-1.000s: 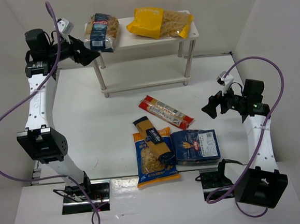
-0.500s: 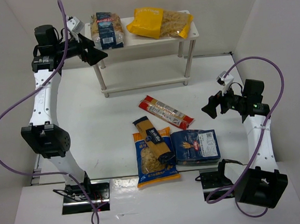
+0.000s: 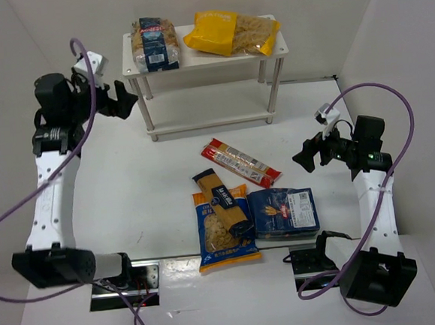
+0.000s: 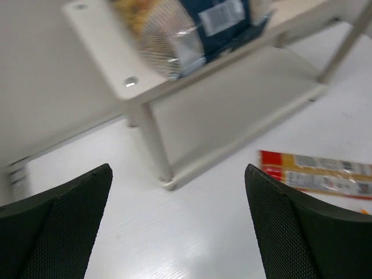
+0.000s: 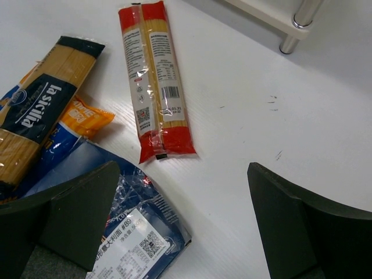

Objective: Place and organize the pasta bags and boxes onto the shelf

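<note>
Yellow bag [image 3: 230, 32], blue-label bag [image 3: 155, 43] atop white shelf [image 3: 194, 59]

The long yellow box [image 5: 40, 107] reads "la Sicilia" in white on dark blue, and a white sticker [image 5: 131, 247] on the flat dark blue pack [image 5: 136, 206] shows "#89".

table: white table [image 3: 144, 183] | around: white walls [image 3: 357, 16] | marks: faint dark scuffs [image 5: 272, 102]

A robotics lab cell — bare white walls [image 3: 406, 27] boxing in a white table [image 3: 129, 192]
</note>
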You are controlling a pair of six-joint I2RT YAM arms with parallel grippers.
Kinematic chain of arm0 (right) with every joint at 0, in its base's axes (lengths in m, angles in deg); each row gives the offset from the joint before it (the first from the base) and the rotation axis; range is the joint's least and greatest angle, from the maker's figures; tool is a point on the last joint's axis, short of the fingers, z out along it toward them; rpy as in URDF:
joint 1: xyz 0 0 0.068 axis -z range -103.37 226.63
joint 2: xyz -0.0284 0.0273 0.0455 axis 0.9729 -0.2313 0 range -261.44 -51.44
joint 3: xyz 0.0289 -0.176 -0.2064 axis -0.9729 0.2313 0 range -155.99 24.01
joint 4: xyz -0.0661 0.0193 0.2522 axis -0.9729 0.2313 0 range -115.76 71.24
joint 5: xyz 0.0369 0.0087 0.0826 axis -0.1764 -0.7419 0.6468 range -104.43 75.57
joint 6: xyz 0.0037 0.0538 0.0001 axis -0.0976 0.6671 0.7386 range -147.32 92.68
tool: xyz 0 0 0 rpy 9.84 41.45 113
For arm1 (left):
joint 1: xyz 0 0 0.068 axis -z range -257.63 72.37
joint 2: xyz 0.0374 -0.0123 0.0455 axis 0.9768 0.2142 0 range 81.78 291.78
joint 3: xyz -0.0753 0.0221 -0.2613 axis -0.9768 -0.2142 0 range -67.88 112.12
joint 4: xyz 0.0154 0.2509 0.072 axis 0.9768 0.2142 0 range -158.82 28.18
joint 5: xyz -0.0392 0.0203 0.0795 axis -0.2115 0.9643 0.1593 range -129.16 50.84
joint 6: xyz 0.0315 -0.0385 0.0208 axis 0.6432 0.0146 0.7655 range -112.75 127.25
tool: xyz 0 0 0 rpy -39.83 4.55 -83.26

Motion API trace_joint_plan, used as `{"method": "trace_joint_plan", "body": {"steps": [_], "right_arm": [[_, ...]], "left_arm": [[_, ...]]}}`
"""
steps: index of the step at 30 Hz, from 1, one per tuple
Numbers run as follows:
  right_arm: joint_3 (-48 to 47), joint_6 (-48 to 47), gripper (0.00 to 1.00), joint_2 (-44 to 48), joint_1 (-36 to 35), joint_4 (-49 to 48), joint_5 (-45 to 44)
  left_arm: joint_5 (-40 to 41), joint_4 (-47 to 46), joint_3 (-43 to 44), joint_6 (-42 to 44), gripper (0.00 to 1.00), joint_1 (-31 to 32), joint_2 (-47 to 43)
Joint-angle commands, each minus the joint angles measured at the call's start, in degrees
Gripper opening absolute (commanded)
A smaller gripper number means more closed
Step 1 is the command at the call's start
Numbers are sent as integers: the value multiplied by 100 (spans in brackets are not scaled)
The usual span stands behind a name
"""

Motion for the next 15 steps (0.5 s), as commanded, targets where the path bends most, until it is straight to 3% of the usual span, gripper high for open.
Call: {"method": "trace_joint_plan", "body": {"steps": [1, 8, 12, 15], "right_arm": [[-34, 106, 100, 121, 39, -135, 155], [-87, 404, 100, 121, 39, -258, 6], [-34, 940, 100, 173, 39, -539, -512], [18, 1477, 100, 173, 39, -707, -1512]], "left_arm": [[1784, -407, -453, -410, 100, -104, -797], [2808, 32, -1631, -860, 100, -104, -1774], [2931, 339, -2387, -746, 100, -104, -2188], [2793, 392, -2887, -597, 100, -156, -2425]]}}
